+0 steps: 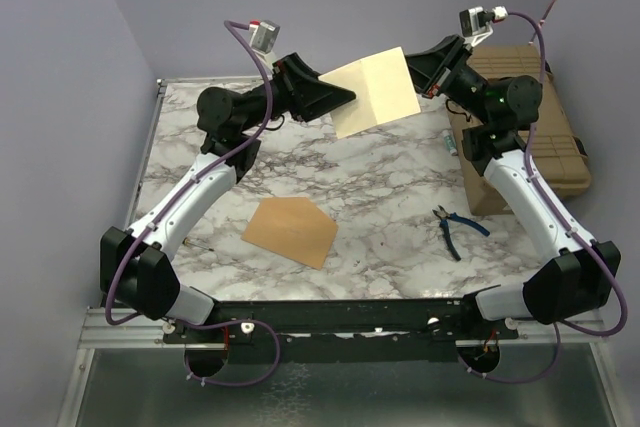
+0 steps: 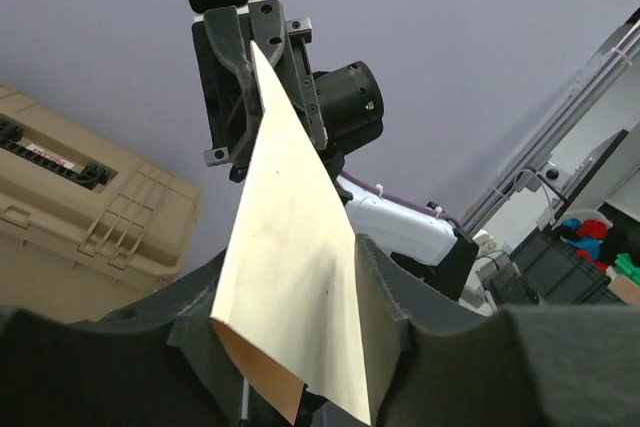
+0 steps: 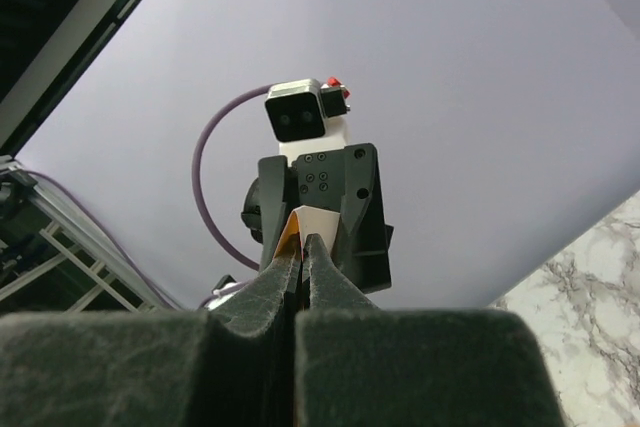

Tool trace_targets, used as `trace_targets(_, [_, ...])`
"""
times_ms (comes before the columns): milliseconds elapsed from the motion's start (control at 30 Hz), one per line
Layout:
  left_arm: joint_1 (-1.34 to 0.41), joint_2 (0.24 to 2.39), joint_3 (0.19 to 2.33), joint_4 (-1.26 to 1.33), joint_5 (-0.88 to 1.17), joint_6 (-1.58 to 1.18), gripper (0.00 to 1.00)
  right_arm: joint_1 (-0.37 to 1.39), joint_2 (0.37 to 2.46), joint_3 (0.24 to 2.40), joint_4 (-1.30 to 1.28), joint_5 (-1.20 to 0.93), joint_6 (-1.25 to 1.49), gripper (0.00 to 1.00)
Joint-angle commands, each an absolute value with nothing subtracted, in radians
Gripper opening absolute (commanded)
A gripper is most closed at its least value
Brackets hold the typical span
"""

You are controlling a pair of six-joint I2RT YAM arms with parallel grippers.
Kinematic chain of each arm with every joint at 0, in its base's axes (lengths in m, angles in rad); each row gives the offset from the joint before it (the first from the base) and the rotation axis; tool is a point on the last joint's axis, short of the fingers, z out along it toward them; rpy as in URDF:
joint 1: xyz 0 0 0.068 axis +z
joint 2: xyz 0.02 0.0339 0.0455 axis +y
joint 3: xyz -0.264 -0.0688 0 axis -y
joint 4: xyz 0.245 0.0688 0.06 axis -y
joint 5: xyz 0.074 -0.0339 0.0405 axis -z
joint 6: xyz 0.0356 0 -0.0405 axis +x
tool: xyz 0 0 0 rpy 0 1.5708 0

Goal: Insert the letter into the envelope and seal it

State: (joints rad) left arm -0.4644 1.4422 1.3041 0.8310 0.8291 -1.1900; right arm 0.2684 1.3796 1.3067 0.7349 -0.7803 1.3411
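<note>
The letter (image 1: 375, 90), a pale sheet bent into a fold, hangs in the air over the back of the table between both grippers. My left gripper (image 1: 345, 99) is closing on its left edge; in the left wrist view the folded letter (image 2: 290, 247) sits between the fingers of that gripper (image 2: 290, 317). My right gripper (image 1: 412, 69) is shut on the letter's right edge; in the right wrist view its jaws (image 3: 303, 247) pinch the thin edge of the letter (image 3: 315, 219). The orange-brown envelope (image 1: 290, 230) lies flat on the marble table, apart from both grippers.
A tan hard case (image 1: 530, 117) stands at the table's right edge, behind the right arm. Blue-handled pliers (image 1: 455, 227) lie on the table (image 1: 400, 177) to the right of the envelope. A small object (image 1: 449, 141) lies by the case.
</note>
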Motion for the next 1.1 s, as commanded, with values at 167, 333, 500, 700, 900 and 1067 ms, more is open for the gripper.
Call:
trace_targets(167, [-0.430, 1.411, 1.233, 0.926, 0.745, -1.281, 0.28, 0.269, 1.351, 1.280, 0.855, -0.731, 1.369, 0.00])
trace_targets(333, [-0.428, 1.421, 1.223, 0.972, 0.738, -1.324, 0.05, 0.269, 1.359, 1.274, 0.859, -0.739, 1.357, 0.00])
trace_targets(500, [-0.422, 1.425, 1.224, 1.020, 0.739, -1.345, 0.00, 0.268, 1.348, 1.288, 0.758, -0.751, 1.265, 0.04])
trace_targets(700, [-0.372, 1.417, 1.208, 1.022, 0.729, -1.340, 0.00, 0.267, 1.288, 1.389, 0.223, -0.615, 0.882, 0.44])
trace_targets(900, [-0.320, 1.413, 1.173, 1.022, 0.709, -1.352, 0.00, 0.264, 1.220, 1.424, -0.092, -0.394, 0.613, 0.66])
trace_targets(1067, [-0.314, 1.415, 1.171, 0.987, 0.701, -1.324, 0.00, 0.263, 1.182, 1.444, -0.174, -0.289, 0.556, 0.66])
